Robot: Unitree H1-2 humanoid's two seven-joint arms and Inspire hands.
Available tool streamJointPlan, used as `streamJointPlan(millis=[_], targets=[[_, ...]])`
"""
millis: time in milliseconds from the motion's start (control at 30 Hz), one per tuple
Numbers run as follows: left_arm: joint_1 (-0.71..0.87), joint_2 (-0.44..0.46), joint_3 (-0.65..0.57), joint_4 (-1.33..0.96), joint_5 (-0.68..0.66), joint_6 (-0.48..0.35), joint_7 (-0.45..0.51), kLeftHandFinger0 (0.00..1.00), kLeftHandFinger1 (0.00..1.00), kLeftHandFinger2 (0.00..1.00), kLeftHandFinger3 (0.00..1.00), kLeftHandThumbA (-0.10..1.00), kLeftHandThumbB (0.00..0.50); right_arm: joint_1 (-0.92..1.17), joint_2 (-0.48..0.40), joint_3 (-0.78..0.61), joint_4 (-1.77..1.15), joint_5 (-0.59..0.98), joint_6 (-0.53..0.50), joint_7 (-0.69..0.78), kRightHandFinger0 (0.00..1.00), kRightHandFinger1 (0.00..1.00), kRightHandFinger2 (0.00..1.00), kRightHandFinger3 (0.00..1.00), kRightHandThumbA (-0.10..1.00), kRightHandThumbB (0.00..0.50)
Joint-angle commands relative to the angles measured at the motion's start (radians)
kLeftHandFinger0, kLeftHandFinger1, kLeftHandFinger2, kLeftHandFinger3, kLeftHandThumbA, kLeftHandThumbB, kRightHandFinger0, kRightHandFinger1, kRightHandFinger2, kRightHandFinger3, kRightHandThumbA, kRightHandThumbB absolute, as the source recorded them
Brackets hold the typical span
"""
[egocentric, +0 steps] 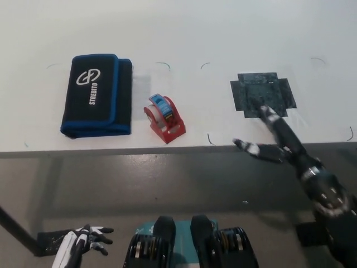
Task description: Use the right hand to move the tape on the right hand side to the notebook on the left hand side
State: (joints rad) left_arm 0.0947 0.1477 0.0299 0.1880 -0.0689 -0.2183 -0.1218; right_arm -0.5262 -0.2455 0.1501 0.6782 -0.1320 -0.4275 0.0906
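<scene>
White table (223, 33) — dark taped patch (262, 94) at right

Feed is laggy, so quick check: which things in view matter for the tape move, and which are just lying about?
Job:
- red tape dispenser, beside the notebook
- black-and-blue notebook
- right robot hand, open, clear of the tape

Lying about:
- dark patch on the table
- left robot hand, resting low

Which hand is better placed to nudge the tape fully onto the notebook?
Right. The right hand is open at the table edge; the left hand hangs below the table.
</scene>
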Motion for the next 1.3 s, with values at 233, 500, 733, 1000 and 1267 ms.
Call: streamJointPlan(millis=[233, 500, 733, 1000, 1267], targets=[[-0.028, 0.008, 0.025, -0.001, -0.008, -0.013, 0.011, 0.48, 0.49, 0.57, 0.86, 0.91, 0.333, 0.432, -0.064, -0.038, -0.681, -0.154, 0.193, -0.002, 1.00, 1.00, 1.00, 1.00, 0.84, 0.217], [-0.056, 0.003, 0.037, 0.011, -0.020, -0.021, 0.005, 0.46, 0.48, 0.57, 0.86, 0.90, 0.291, 0.717, -0.025, -0.063, -0.821, -0.193, 0.219, -0.032, 1.00, 1.00, 1.00, 1.00, 0.87, 0.114], [-0.060, 0.011, 0.041, 0.010, 0.002, -0.047, 0.009, 0.45, 0.48, 0.57, 0.85, 0.95, 0.306, 0.672, 0.017, -0.082, -0.777, -0.089, 0.216, -0.016, 1.00, 1.00, 1.00, 1.00, 0.89, 0.092], [-0.046, 0.021, 0.047, 0.007, -0.010, -0.033, -0.002, 0.45, 0.49, 0.58, 0.86, 0.93, 0.325, 0.653, 0.080, -0.065, -0.744, -0.091, 0.185, -0.019, 1.00, 1.00, 1.00, 1.00, 0.86, 0.051], [-0.040, 0.029, 0.038, 0.017, -0.009, -0.037, -0.012, 0.43, 0.47, 0.57, 0.85, 0.92, 0.327, 0.663, 0.086, -0.047, -0.705, -0.198, 0.144, -0.057, 1.00, 1.00, 1.00, 1.00, 0.86, 0.015]])
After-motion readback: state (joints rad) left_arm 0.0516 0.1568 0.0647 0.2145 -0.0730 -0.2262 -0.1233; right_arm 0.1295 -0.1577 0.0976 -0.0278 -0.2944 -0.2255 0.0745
